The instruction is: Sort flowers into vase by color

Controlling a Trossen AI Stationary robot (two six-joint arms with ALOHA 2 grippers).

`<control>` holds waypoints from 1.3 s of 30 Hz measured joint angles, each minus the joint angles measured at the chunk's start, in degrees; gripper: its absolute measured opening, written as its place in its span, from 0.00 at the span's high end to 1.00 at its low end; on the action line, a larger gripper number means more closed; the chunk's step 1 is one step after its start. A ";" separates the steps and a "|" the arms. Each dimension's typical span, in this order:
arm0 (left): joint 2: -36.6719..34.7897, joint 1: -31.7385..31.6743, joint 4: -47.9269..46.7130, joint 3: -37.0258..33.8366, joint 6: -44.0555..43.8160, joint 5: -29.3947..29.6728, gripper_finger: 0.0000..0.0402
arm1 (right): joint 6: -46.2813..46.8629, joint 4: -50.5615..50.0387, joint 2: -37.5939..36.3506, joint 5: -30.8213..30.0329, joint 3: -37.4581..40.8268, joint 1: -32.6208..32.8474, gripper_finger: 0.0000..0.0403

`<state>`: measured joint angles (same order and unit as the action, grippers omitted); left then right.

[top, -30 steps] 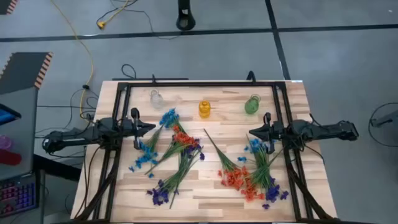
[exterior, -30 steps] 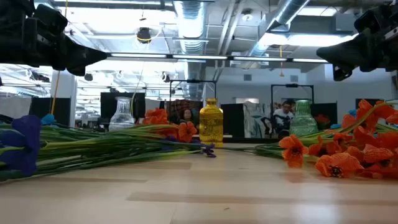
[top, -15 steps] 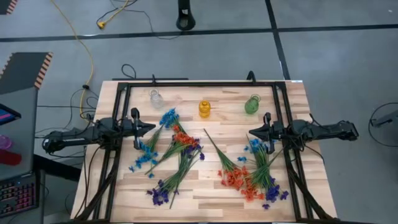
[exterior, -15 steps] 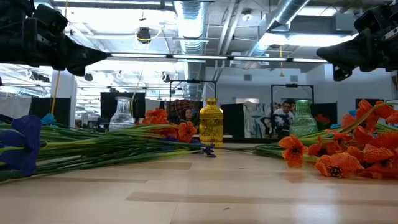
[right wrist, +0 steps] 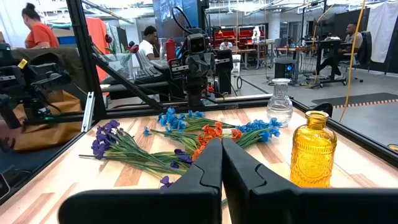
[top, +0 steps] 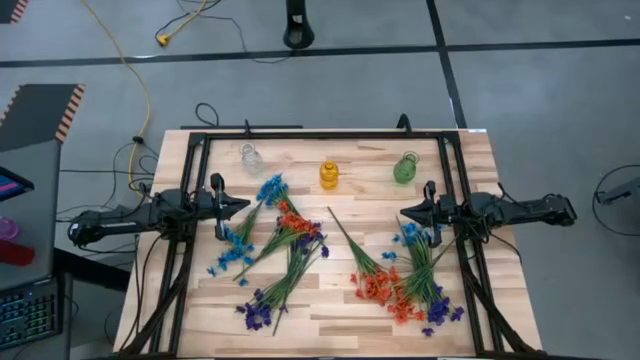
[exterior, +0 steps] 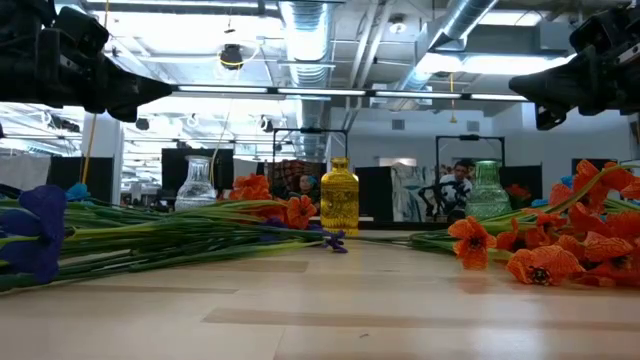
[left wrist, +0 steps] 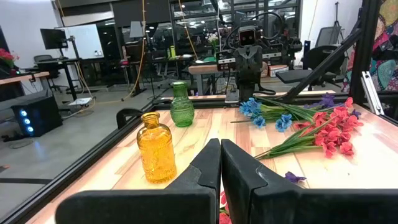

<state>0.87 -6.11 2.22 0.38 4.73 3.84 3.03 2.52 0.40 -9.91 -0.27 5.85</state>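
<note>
Flower sprigs lie flat on the table in two heaps: a left heap [top: 275, 250] of blue, orange-red and purple blossoms, and a right heap [top: 405, 280] of orange-red, blue and purple ones. Three vases stand near the far edge: clear [top: 250, 157], amber [top: 329, 175] and green [top: 405, 168]. My left gripper [top: 243, 204] hovers shut above the left heap's far end. My right gripper [top: 405, 213] hovers shut above the right heap's far end. Both wrist views show the fingers [left wrist: 221, 163] [right wrist: 222, 163] closed together, holding nothing.
A black frame [top: 320, 134] runs along the table's far edge and down both sides. Bare wood shows between the two heaps and along the near edge [top: 330, 335]. People and desks stand in the room beyond the table.
</note>
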 joint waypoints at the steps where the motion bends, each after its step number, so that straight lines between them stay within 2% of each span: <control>1: 0.02 -0.01 0.01 0.00 -0.01 0.00 1.00 | 0.00 0.00 -0.02 0.00 0.00 0.00 0.92; 31: 0.01 0.00 0.04 0.00 -0.28 0.00 1.00 | 0.00 0.00 0.00 0.01 0.00 0.01 0.92; 35: 0.02 0.00 0.48 0.00 -5.67 2.32 0.99 | -0.01 0.00 0.00 -0.01 0.00 -0.01 0.92; 39: 0.00 -0.02 1.20 -0.01 -12.14 6.66 0.91 | 0.02 0.00 0.00 0.01 0.00 0.01 0.92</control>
<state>0.87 -6.13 3.42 0.37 -7.41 10.49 3.05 2.52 0.40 -9.90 -0.27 5.86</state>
